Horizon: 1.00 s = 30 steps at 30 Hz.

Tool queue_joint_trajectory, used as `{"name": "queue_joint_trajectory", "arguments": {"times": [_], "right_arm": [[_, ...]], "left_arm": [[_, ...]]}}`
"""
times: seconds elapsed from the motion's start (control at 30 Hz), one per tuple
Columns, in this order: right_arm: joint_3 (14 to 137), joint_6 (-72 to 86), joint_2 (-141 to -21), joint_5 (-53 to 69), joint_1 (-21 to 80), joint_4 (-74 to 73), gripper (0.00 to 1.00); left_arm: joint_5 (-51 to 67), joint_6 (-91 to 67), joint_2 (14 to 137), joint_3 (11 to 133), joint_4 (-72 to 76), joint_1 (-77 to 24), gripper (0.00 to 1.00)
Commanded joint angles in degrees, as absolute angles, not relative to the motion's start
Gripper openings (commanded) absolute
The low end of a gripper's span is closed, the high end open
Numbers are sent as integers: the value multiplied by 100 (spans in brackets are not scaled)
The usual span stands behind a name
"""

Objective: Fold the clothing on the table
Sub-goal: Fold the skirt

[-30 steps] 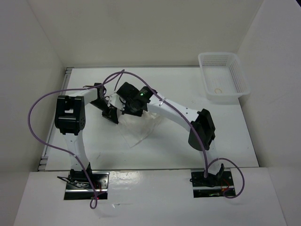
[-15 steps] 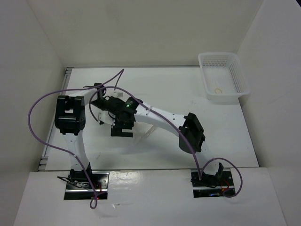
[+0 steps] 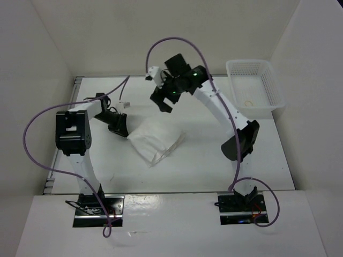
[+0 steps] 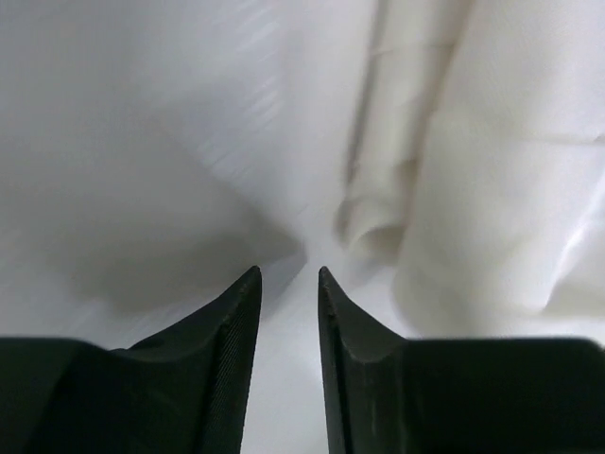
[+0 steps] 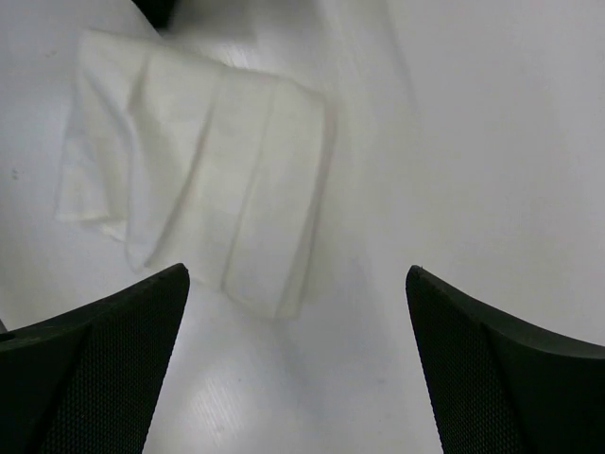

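On the table (image 3: 209, 160), left of centre, the clothing (image 3: 153, 142) lies folded small. At its edge the left gripper (image 3: 120, 130) stands slightly parted, empty; the right gripper (image 3: 162, 101) hangs high, spread wide. The fold seems just released. A further fold would need an edge regrasped.

No writing, label, brand, number or sign can be read anywhere in these views.

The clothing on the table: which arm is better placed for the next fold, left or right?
Probably the left. The left arm has its jaws low at the left edge of the clothing, slightly parted and holding nothing. The right arm is raised beyond its far side, jaws wide open.
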<state>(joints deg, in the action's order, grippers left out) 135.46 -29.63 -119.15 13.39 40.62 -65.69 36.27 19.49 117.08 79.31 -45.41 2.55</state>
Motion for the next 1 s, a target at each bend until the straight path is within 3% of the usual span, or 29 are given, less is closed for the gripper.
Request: {"name": "queue_joint_trajectory", "arguments": {"times": [0.0,0.17,0.4,0.67,0.97], "right_arm": [[12827,-2892,-11244,1880,3282,-6672,99],[10647,-2839,-10119,1758,2401,-5672,99],[8528,-2637,-9098,1275,1890,-5036,99],[7428,-2417,-8403,739,1775,-4914,99],[7365,-2312,-8507,870,1345,-4913,99]], "left_arm": [[3174,2232,11128,7788,-4648,955,39],[3058,2364,9881,7935,-5053,1915,46],[5067,2171,9009,8490,-5300,986,50],[5124,2671,10168,8683,-5625,-209,52],[5309,3180,11724,8982,-6064,-1071,52]]}}
